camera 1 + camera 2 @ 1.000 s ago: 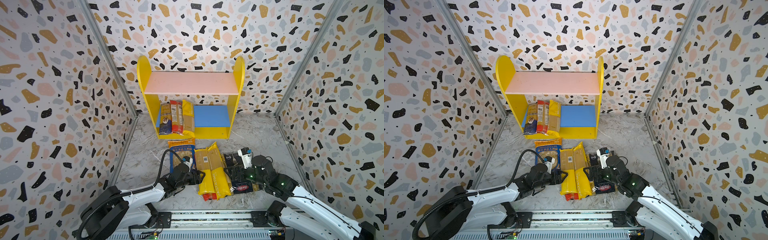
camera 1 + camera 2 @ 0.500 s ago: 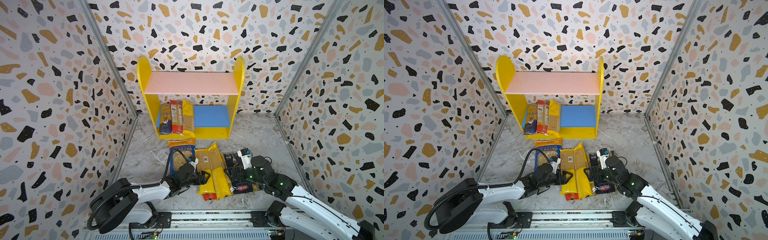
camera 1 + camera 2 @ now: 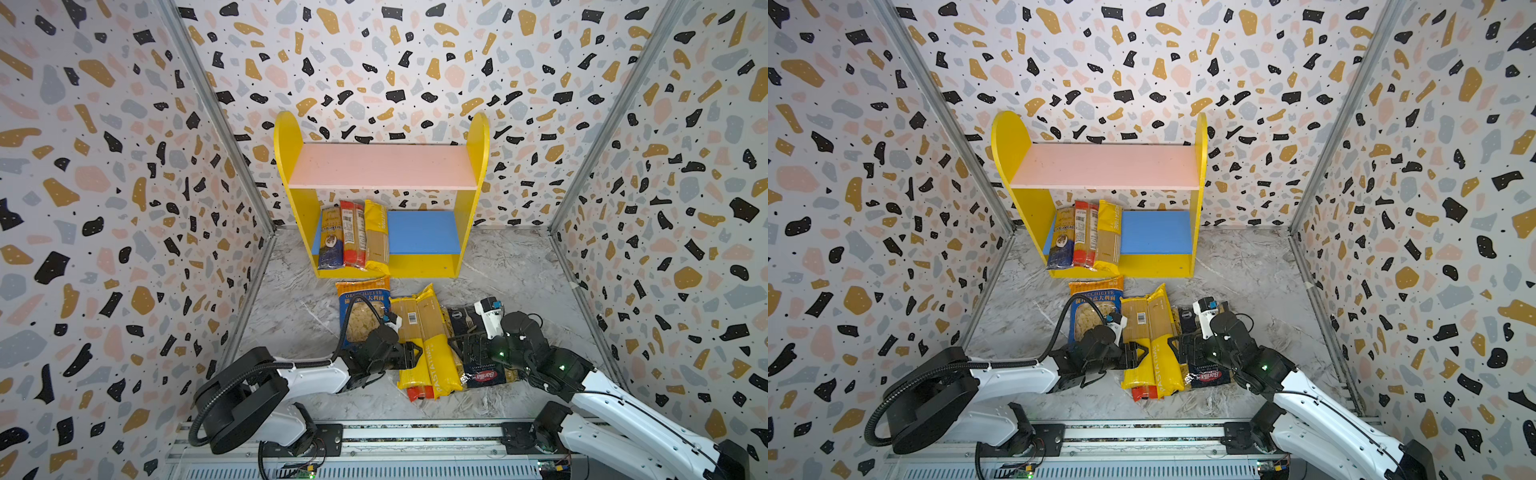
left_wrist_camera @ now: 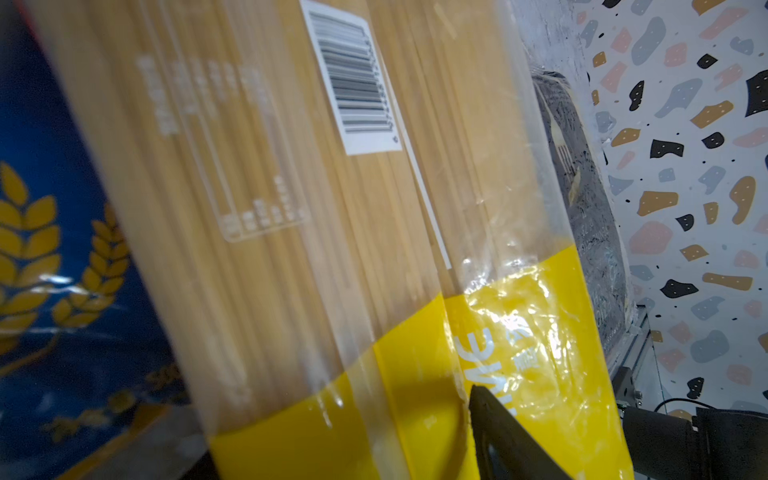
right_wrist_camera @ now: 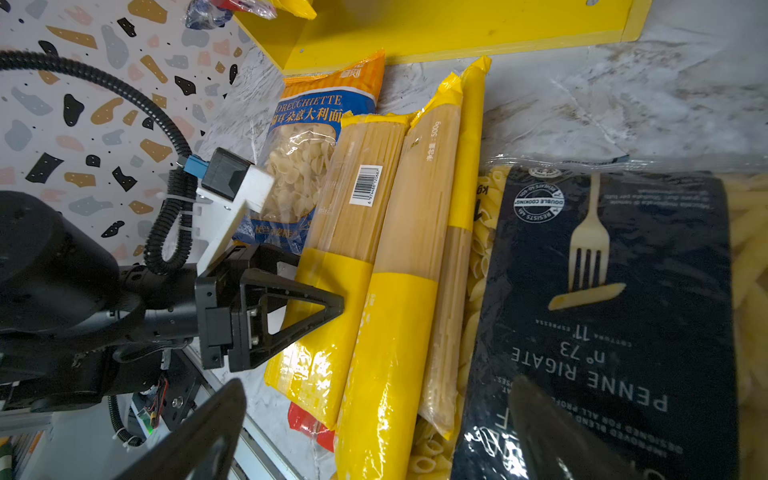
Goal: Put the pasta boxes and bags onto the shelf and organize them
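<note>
Right wrist view, left claw point(image 5: 332, 307) touching yellow pack point(image 5: 320, 353), opening unclear, right claw point(image 5: 378, 390) gaping

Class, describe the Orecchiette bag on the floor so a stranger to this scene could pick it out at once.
Find the yellow shelf at the back wall. On the floor before it, the Orecchiette bag is the leftmost pack in both top views, nearest the shelf. Unlike the long spaghetti packs beside it, it is wide, blue with an orange top.
</note>
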You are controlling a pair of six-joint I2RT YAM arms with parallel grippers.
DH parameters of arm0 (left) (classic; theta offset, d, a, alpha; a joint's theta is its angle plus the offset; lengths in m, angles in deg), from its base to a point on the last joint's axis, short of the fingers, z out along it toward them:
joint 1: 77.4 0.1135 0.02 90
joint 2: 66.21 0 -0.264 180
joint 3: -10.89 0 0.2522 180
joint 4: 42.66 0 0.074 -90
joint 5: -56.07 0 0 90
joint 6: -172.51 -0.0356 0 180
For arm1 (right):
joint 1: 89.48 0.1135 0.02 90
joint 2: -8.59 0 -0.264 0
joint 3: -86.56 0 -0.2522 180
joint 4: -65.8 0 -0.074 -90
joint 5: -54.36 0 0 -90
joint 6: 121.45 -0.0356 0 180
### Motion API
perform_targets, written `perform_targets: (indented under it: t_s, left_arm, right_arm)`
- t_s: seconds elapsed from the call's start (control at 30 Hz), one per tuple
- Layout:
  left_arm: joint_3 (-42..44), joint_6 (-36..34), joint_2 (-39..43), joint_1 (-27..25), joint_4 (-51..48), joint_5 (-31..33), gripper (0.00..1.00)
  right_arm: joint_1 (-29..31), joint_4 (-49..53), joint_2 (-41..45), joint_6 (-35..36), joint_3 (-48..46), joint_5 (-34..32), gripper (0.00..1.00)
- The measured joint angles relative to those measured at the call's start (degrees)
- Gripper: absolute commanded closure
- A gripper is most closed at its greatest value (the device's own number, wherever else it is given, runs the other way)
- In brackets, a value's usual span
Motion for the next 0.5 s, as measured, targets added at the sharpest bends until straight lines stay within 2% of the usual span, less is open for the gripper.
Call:
perform_targets:
  t_s: [0.27,0.5]
  left_arm:
    - [-3.19,-0.52,4.24,-1.2,-7.5,0.79,0.28]
    - [-3.54,-0.63,3.98,-1.84,-6.93,0.11,0.3]
  right_arm:
    - [0.0,-0.09,-0.02,0.17,-0.26,-0.04,0.01]
    - [-0.02,-0.44,0.02,0.17,-1.2,0.15,0.01]
